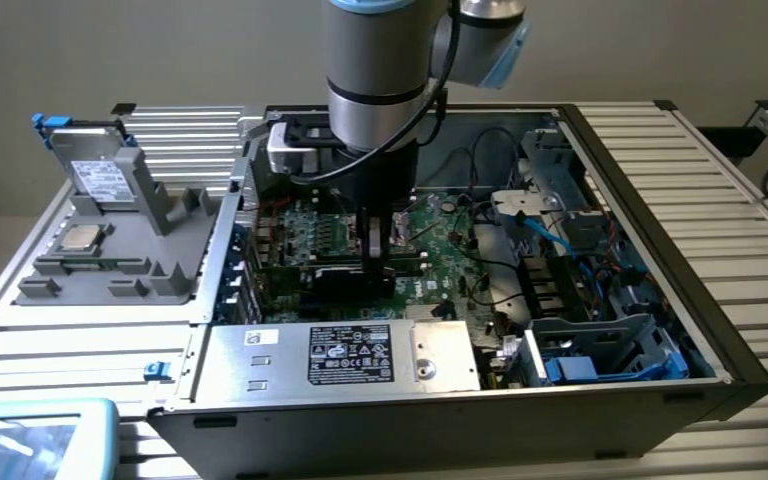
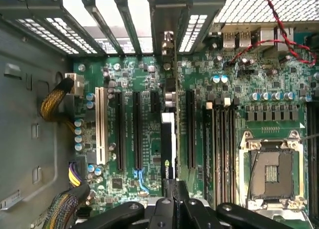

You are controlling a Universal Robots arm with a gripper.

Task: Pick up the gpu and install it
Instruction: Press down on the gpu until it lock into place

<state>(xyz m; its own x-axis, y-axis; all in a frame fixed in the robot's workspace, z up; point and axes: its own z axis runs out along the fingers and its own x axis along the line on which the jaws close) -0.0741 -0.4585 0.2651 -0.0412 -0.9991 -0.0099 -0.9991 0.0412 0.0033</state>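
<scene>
The gpu [image 2: 169, 134] stands on edge inside the open computer case [image 1: 651, 395], directly below the gripper [image 2: 172, 189], whose fingers are closed on the card's upper edge. Its silver bracket end meets the rear slot openings. On the motherboard [image 2: 244, 84] beneath, black expansion slots flank the card and the empty CPU socket [image 2: 271, 171] lies well apart. The case rests on a slatted metal table [image 1: 77, 335]. A grey fixture [image 1: 104, 240] beside the case, to the exterior view's left, holds a CPU chip [image 1: 83, 237].
</scene>
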